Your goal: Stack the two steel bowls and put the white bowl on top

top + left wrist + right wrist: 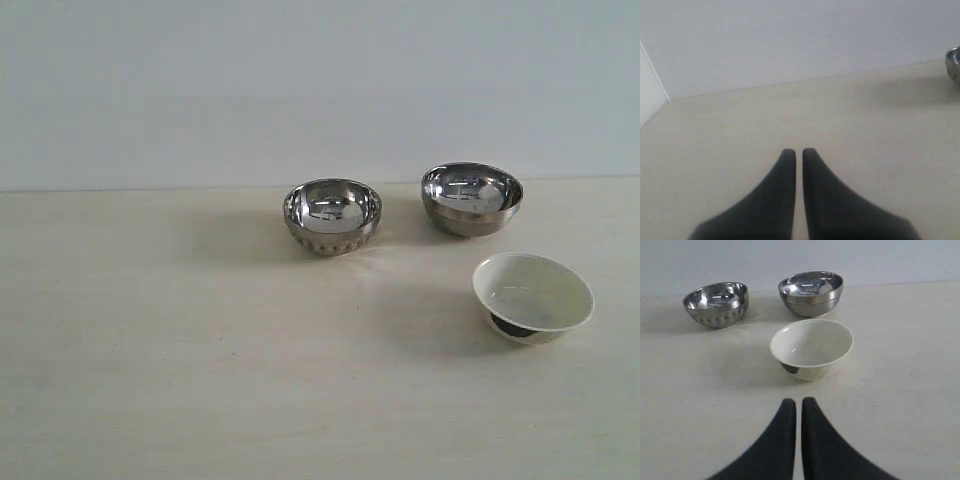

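Observation:
The ribbed steel bowl stands near the back middle of the pale table. To its right, apart from it, stands the smooth steel bowl. The white bowl sits upright in front of the smooth one, a dark patch on its side showing. My right gripper is shut and empty, a short way before the white bowl. My left gripper is shut and empty over bare table; only an edge of a steel bowl shows in its view. Neither gripper appears in the exterior view.
A pale wall rises behind the table's far edge. A side wall panel closes the corner seen in the left wrist view.

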`<state>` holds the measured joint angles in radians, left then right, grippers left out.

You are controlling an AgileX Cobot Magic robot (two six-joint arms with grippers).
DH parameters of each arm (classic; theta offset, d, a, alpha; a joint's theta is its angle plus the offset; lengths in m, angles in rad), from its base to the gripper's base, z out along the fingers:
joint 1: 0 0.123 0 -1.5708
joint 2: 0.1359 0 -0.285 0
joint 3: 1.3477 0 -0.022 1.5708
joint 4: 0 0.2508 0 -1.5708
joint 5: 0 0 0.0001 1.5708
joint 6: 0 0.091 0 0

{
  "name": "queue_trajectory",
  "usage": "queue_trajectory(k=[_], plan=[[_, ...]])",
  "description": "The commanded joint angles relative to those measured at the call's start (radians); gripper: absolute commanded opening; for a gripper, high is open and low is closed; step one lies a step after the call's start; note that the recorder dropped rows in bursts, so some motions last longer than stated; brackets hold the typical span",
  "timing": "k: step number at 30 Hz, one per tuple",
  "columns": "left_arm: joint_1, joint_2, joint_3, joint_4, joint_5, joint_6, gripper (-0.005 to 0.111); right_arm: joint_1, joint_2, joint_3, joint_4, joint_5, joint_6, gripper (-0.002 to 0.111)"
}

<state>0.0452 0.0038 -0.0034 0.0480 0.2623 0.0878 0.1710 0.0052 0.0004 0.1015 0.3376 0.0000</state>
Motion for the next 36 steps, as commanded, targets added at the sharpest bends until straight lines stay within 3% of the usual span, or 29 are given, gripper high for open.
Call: queue_trajectory(k=[1,5,12,15,27,33,36], plan=[[0.002,-0.004,0.003,-0.007,-0.007,-0.010,0.004,-0.002,-0.005,0.000,-0.008,-0.003,0.000,0.000],[0.002,-0.004,0.003,-0.007,-0.007,-0.010,0.004,-0.002,-0.005,0.000,0.003,-0.003,0.020,0.000],[0.002,-0.004,0.003,-0.007,-0.007,-0.010,0.004,-0.002,-0.005,0.000,0.386,-0.019,0.313,0.000],[0.002,-0.004,0.003,-0.007,-0.007,-0.010,0.004,-0.002,-0.005,0.000,0.456,-0.017,0.378,0.000],[0.002,-0.004,0.003,-0.007,-0.007,-0.010,0.004,-0.002,-0.005,0.000,0.469,-0.021,0.390,0.000],[0.002,-0.004,0.003,-0.007,-0.007,-0.010,0.004,0.000,-0.005,0.000,0.478,-0.145,0.419,0.000],[0.002,-0.004,0.003,-0.007,-0.007,-0.010,0.004,0.000,-0.005,0.000,0.479,-0.184,0.318,0.000]])
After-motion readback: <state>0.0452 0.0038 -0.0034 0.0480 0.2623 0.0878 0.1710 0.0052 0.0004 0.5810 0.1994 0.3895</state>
